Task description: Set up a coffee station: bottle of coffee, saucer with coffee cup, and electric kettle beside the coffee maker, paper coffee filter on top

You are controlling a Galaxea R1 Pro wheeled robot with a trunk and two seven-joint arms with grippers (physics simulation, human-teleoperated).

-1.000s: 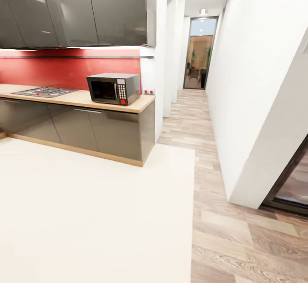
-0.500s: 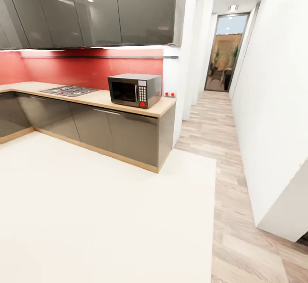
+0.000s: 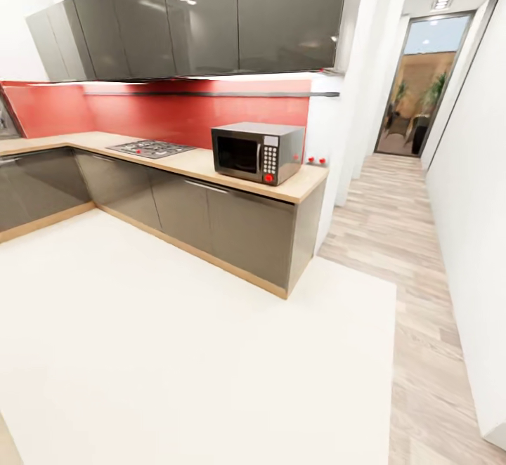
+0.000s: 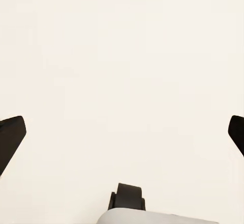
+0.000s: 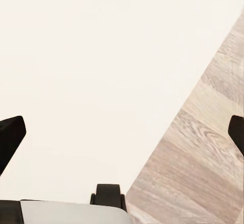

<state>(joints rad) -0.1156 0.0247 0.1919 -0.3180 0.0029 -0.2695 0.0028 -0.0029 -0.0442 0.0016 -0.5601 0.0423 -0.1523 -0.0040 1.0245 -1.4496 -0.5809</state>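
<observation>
You can read no writing on the microwave (image 3: pixel 257 153). Your left gripper (image 4: pixel 122 132) and right gripper (image 5: pixel 122 132) are spread wide, holding nothing; cream floor (image 4: pixel 122 56) lies between their fingers. The kitchen shelf (image 3: pixel 211 93) runs above the countertop (image 3: pixel 197 164).

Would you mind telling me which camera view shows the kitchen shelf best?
The head view shows it best: the kitchen shelf runs as a thin black line along the red wall, under the grey cabinets and above the microwave. The wrist views look down at pale floor between open fingers, the right one also catching wood flooring.
</observation>
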